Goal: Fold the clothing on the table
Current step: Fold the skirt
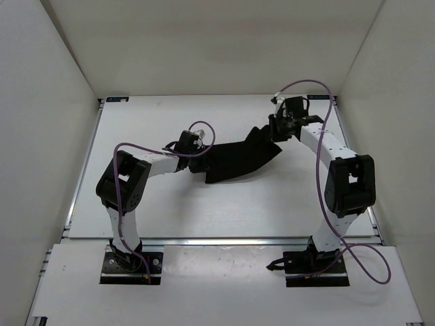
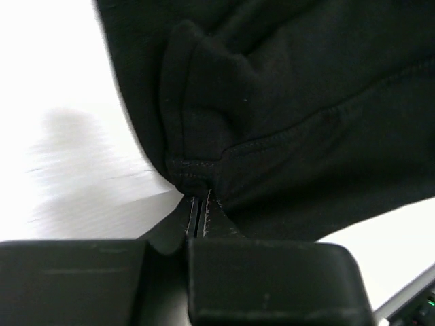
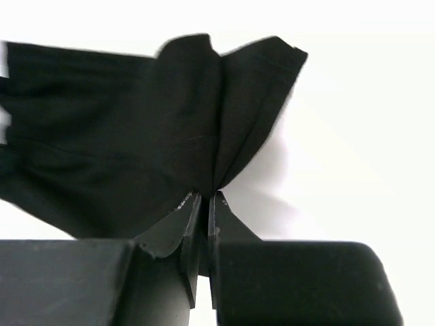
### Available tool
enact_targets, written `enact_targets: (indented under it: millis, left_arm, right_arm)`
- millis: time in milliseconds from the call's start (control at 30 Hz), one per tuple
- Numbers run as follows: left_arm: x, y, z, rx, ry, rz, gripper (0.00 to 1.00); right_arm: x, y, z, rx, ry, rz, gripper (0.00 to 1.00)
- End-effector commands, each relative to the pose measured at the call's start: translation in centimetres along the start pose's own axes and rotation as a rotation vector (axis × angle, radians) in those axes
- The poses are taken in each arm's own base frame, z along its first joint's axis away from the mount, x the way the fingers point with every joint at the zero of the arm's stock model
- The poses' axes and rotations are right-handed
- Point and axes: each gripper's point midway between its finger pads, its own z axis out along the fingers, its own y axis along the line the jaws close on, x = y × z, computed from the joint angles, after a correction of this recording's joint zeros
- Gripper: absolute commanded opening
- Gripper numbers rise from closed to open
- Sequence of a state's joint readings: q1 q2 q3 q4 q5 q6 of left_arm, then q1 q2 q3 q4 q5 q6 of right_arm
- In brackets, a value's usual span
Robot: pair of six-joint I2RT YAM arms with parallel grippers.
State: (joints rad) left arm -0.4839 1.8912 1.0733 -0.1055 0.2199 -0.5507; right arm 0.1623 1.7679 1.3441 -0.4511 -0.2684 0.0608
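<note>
Now the clothing [image 1: 238,157] is stretched between the grippers, right end lifted, over the table [image 1: 204,210], toward its far side, with its long axis slanting from near-left to far-right. The left gripper [image 1: 192,144] is pinched tight on the left hem and the right gripper [image 1: 279,128] on the far-right corner. Each arm holds its own end. Purple cables [image 1: 309,85] loop above, apart from the cloth.

Overhead I get even, bright light, sharp, with only faint shadows. Both wrist views blow the table [image 2: 54,81] out to white glare, and the clothing [image 2: 285,102] reads nearly featureless black. My left wrist view shows streaky blur at nine o'clock.
</note>
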Motion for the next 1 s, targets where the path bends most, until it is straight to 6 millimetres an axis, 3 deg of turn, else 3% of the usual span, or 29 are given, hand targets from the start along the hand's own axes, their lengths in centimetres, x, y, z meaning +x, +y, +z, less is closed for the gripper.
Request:
enact_targets:
  millis: [0, 33, 100, 133, 200, 367, 567, 733, 933, 967]
  left_arm:
    - [1.0, -0.9, 0.4, 0.074, 0.011, -0.057, 0.0]
    - [1.5, -0.3, 0.6, 0.069, 0.023, -0.062, 0.0]
    - [0.6, -0.3, 0.7, 0.087, -0.004, -0.076, 0.0]
    - [0.0, 0.0, 0.7, 0.088, -0.017, -0.083, 0.0]
    - [-0.3, 0.1, 0.6, 0.096, -0.028, -0.082, 0.0]
    - [-0.7, 0.1, 0.2, 0.124, -0.038, -0.099, 0.0]
    - [0.4, -0.6, -0.3, 0.16, -0.026, -0.105, 0.0]
    - [1.4, -0.7, -0.5, 0.19, -0.005, -0.158, 0.0]
    - [2.4, -1.8, -1.0, 0.246, 0.028, -0.193, 0.0]
    - [2.4, -1.9, -1.1, 0.244, 0.026, -0.199, 0.0]
  right_arm:
    - [-2.1, 3.8, -0.3, -0.038, 0.0, -0.187, 0.0]
    - [-2.0, 5.4, -0.1, -0.057, 0.011, -0.216, 0.0]
    - [-2.1, 8.7, 0.4, -0.09, 0.015, -0.299, 0.0]
    - [-2.3, 9.4, 0.5, -0.093, 0.015, -0.318, 0.0]
    - [-1.3, 12.3, 0.9, -0.121, 0.034, -0.378, 0.0]
    - [0.8, 16.4, 1.1, -0.189, 0.066, -0.401, 0.0]
    - [1.9, 19.5, 1.5, -0.279, 0.064, -0.33, 0.0]
    - [2.8, 21.8, 3.1, -0.321, 0.092, -0.323, 0.0]
    - [4.0, 22.5, 4.1, -0.318, 0.12, -0.342, 0.0]
    - [4.1, 22.5, 4.1, -0.322, 0.128, -0.331, 0.07]
